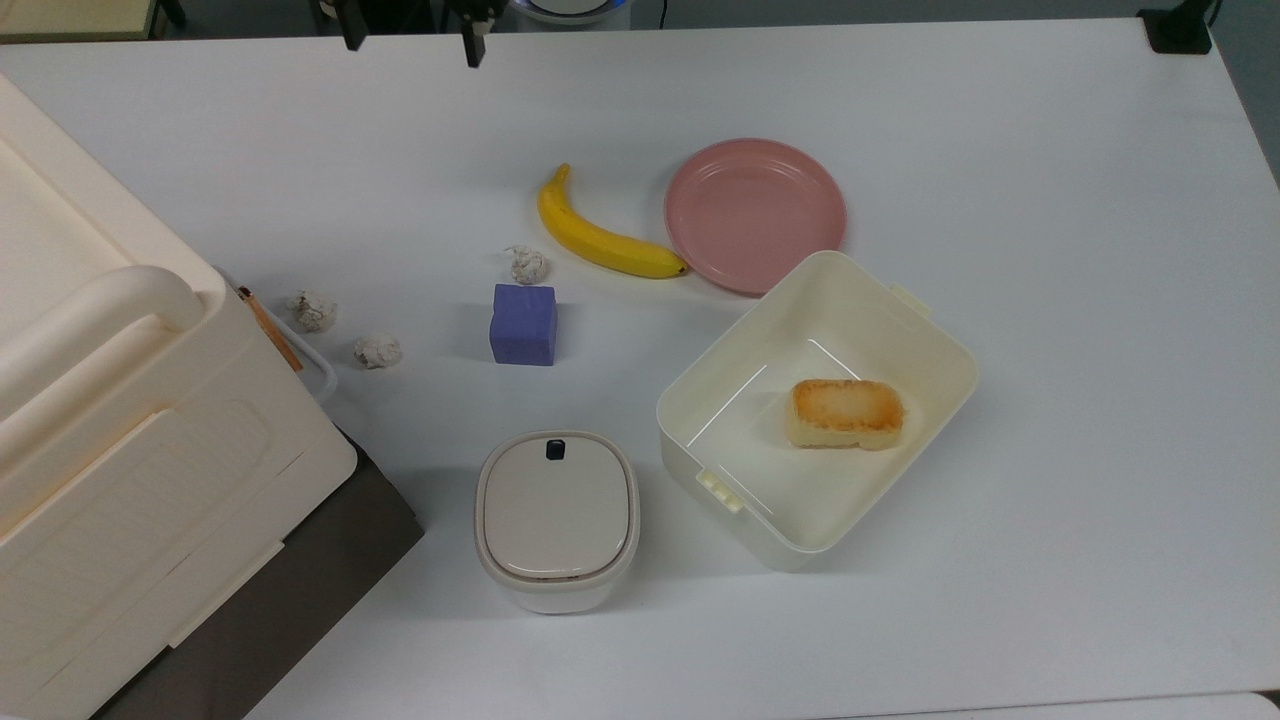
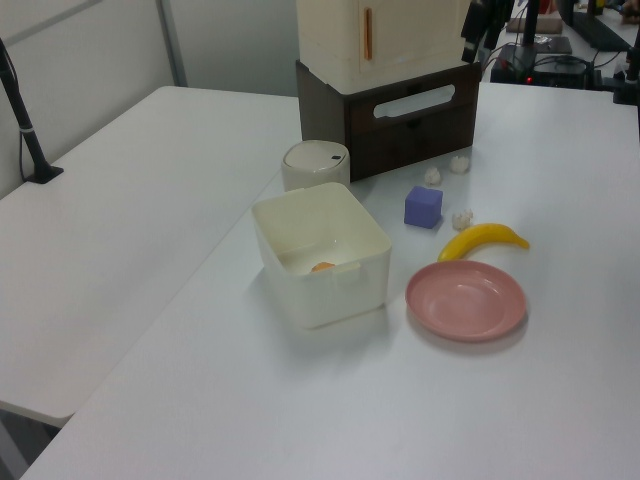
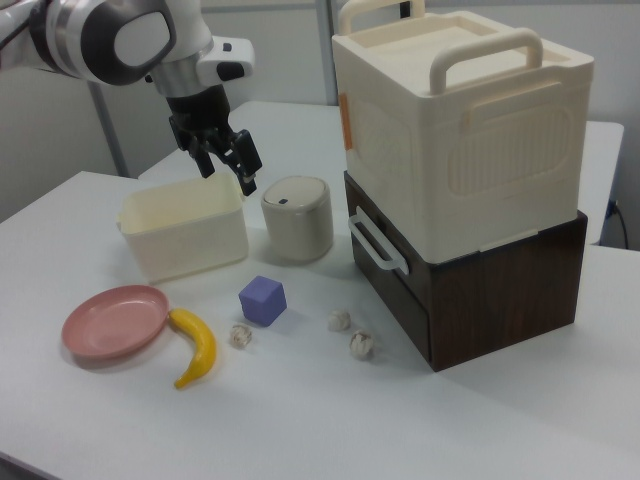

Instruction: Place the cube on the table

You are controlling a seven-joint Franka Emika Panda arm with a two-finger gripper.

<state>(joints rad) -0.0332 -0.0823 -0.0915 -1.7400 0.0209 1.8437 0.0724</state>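
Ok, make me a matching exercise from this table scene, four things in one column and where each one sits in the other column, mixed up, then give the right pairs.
Things:
1. cube
2. bread
3. banana
4. gripper

Places:
A. inside the cream box
B. lying beside the pink plate
C. in the air, holding nothing
D. on the table, near a paper ball

Pairs: 1-D, 2-A, 3-B, 4-C
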